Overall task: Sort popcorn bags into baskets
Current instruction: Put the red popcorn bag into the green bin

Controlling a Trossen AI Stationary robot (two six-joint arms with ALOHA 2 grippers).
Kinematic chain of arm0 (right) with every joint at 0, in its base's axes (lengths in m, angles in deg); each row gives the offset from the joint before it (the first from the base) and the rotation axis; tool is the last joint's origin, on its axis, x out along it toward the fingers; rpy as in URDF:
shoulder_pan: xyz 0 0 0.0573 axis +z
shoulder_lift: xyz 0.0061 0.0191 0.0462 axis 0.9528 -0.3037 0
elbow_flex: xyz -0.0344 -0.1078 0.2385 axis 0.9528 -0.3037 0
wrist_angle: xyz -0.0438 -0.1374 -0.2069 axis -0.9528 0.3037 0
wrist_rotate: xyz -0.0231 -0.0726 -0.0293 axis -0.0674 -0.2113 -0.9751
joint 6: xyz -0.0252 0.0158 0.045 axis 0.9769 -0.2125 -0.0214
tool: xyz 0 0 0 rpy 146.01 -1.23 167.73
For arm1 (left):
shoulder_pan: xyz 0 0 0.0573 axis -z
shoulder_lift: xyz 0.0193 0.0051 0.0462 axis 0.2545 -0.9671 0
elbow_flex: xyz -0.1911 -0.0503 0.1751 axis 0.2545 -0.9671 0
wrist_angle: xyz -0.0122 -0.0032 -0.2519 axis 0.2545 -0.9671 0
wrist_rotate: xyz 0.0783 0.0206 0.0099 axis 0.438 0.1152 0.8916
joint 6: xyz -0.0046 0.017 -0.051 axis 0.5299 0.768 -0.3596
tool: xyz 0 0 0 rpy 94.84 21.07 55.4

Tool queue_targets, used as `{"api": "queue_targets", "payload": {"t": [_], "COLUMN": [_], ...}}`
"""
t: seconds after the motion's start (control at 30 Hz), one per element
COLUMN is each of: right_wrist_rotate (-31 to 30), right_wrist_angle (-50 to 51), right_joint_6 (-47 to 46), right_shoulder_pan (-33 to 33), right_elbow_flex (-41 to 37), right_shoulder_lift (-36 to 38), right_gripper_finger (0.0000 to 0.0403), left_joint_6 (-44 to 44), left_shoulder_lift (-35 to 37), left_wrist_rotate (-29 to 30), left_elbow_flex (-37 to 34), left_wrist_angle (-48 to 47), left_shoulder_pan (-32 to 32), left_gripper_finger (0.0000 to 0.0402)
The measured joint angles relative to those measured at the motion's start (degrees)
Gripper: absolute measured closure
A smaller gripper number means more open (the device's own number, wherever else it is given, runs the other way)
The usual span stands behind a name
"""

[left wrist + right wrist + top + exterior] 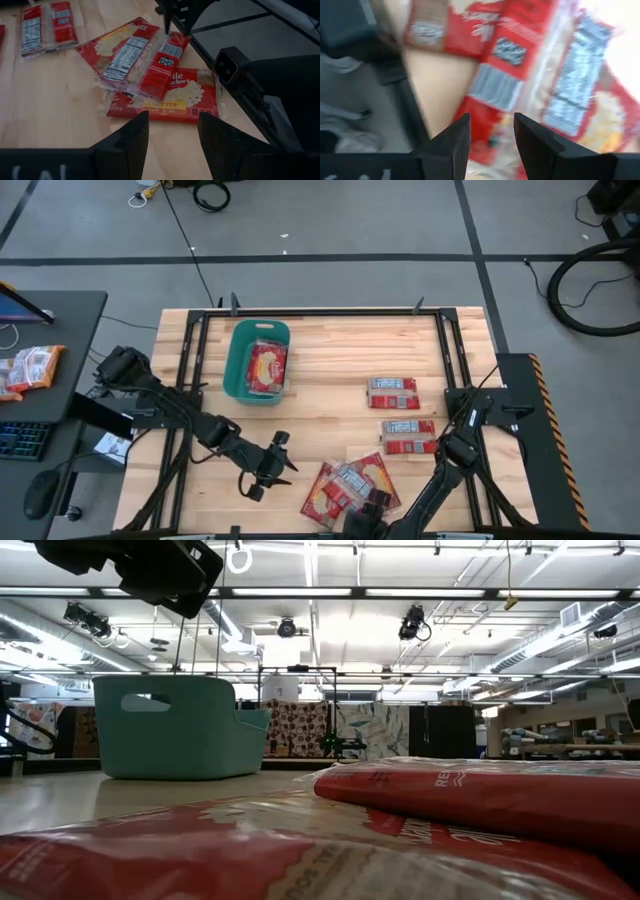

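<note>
Left tool (268,467) hangs over the counter (330,355) down between seven and eight o'clock in the high view, fingers apart, nothing between them. Off at its three o'clock, just beside it, lies the loose pile of popcorn bags (348,483) — overlapping red packets, fanned and tilted across each other. In the left wrist view that same pile (150,70) sits straight ahead of the spread fingers (129,145), near but not touching.

Right tool (362,520) is at the counter's six o'clock edge, right at the pile's lower side. Its wrist view shows the fingers (455,145) apart with red packets (520,75) directly beyond the gap — whether they touch the foil, cannot tell.

Two more bags lie apart from the heap: one at about three o'clock of the counter (392,392), another just below it (408,435), both flat, side by side, well clear of both tools.

The teal basket (238,350) stands up around eleven o'clock, well apart from the left tool, with one popcorn bag (266,367) lying inside it. From the low view the basket (180,725) stands upright behind the red packets (480,795) in the foreground.
</note>
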Motion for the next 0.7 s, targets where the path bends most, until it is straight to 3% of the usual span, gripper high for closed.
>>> {"api": "queue_targets", "payload": {"t": [0.23, 0.7], "right_wrist_rotate": [-1.9, -2.4], "right_wrist_angle": [6.7, 4.4], "right_joint_6": [0.5, 0.3], "right_shoulder_pan": [-1.0, -4.6], "right_elbow_flex": [-0.1, -5.8], "right_shoulder_lift": [-0.2, -0.1], "right_gripper_finger": [0.0247, 0.0282], "left_joint_6": [0.1, 0.2], "left_shoulder_lift": [0.0, 7.3], "left_wrist_rotate": [0.0, 0.0], "left_elbow_flex": [0.0, 0.0], "left_wrist_angle": [-0.1, -5.0], "left_shoulder_pan": [0.1, 0.1], "left_gripper_finger": [0.0228, 0.0228]}}
